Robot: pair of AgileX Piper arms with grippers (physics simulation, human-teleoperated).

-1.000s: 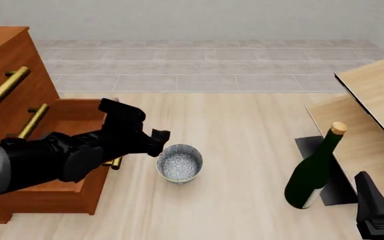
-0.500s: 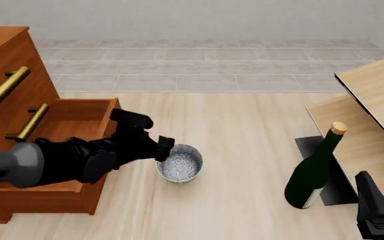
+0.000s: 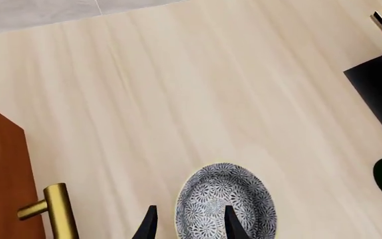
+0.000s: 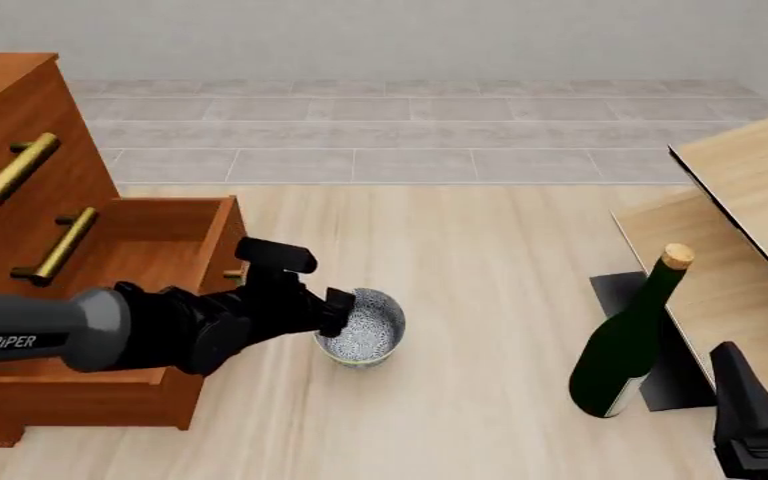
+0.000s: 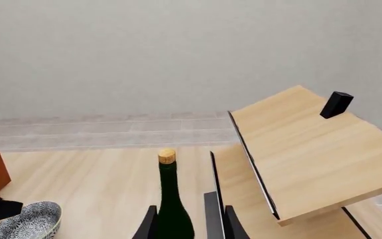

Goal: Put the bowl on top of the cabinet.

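the bowl [image 4: 360, 328] sits on the table [image 4: 491, 300], just right of the cabinet [image 4: 37, 200]. the left fingers [image 3: 149, 224] are spread astride its near-left rim; right fingers [image 5: 147, 224] spread, idle.

The front view looks forward and down from above the arms' side, taking in much of the table [image 4: 491, 260]. The left wrist view looks close and nearly straight down on the bowl [image 3: 226, 201], while the right wrist view faces level across the scene, sharing the bottle [image 5: 169, 199] and bowl with the front view.
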